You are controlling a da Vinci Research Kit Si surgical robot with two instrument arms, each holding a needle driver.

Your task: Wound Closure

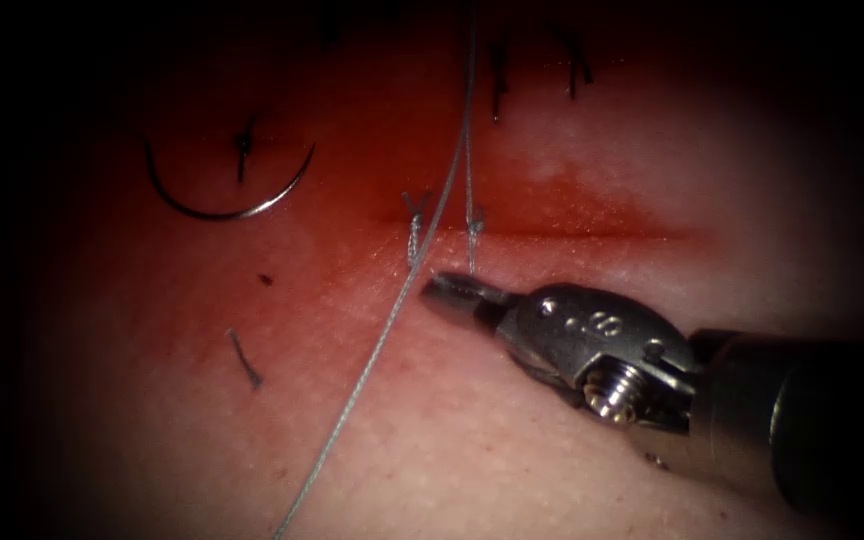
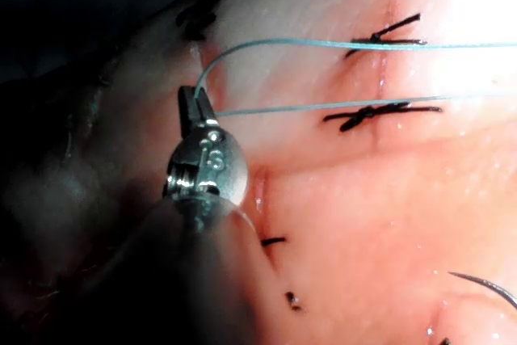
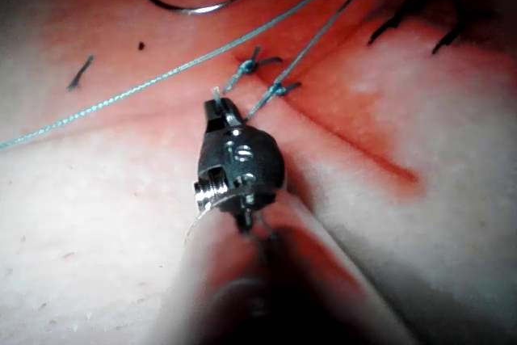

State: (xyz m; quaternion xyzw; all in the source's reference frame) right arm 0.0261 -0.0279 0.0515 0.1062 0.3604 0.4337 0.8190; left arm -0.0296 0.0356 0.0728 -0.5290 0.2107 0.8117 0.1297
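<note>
Your right arm's shiny metal tool [image 1: 449,292] has its jaws closed on the thin grey-blue thread [image 1: 471,262], just below the small knot [image 1: 474,226] at the red cut [image 1: 572,232] in the pink pork tissue [image 1: 512,460]. A second strand runs from 12 o'clock down to 7 o'clock. The curved dark steel needle [image 1: 227,207] lies free on the tissue at 10 o'clock, left of the cut. Short black stitches [image 1: 497,75] sit at 12 o'clock.
</note>
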